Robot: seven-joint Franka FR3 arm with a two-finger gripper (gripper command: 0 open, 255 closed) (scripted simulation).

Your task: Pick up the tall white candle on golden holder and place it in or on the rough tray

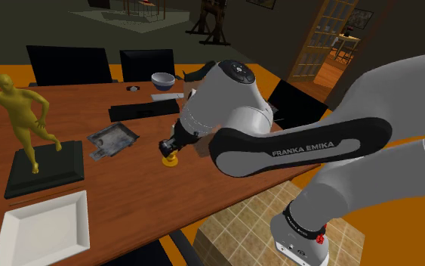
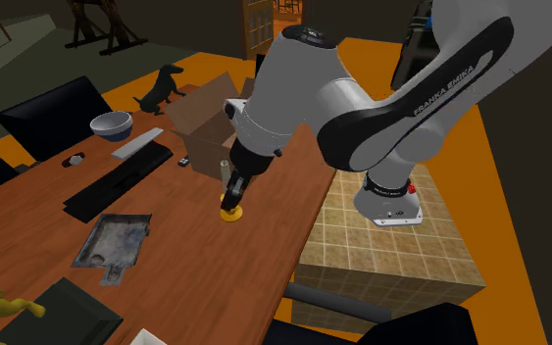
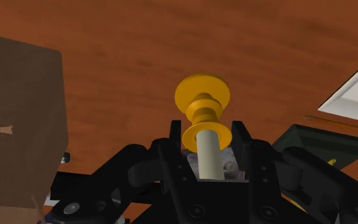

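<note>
Shoulder view is giving me the tray (image 1: 112,140) first, lying flat on the table (image 1: 127,196) to that view's left of my claw (image 1: 170,149), near it but apart. Below my claw the holder (image 1: 170,159) is sitting at the table top; I cannot tell whether it is touching. In the wrist view a box (image 3: 18,121) is standing off to one side of my claw. I have the candle (image 3: 209,156) between my fingers (image 3: 173,137) with a gap on both sides of it, at the rim of the holder's collar. I am judging the candle as light, stiff and smooth, so probably slippery, and brittle under a hard squeeze. The wide base is likely making the load bottom-heavy. I am reckoning a grip close to the collar the right hold, since it would limit swing.
</note>
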